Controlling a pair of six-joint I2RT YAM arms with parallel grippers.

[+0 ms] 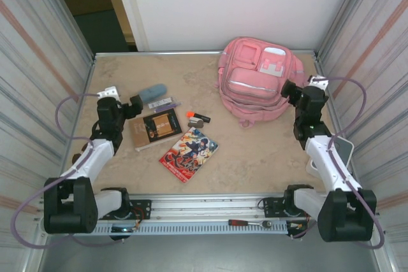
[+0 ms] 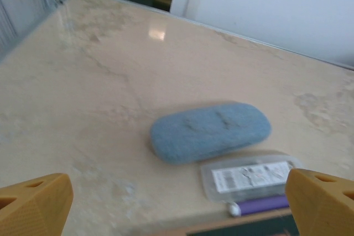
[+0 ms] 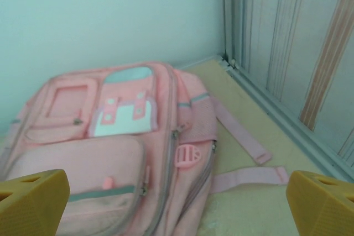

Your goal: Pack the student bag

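The student bag [image 1: 258, 81] lay flat in the far right corner of the table [image 1: 248, 157]. The right gripper [image 1: 289, 89] hung by the table's right edge and the left gripper [image 1: 136, 104] over its left side, both with jaws spread and empty.

**Laid Out on a Marbled Tabletop**

Spread across a beige, marble-veined table [image 1: 255, 157]: at the back right, lying flat with its pockets up, a pink student bag [image 1: 255, 81], straps trailing to the right. Well apart, left of centre, a blue-grey pouch [image 2: 210, 132], with a clear labelled packet [image 2: 251, 175] and a purple pen [image 2: 260, 205] just beside it. Nearer the front, a brown box [image 1: 156, 128], a small orange-capped stick [image 1: 190, 114] and a comic book [image 1: 189, 153].
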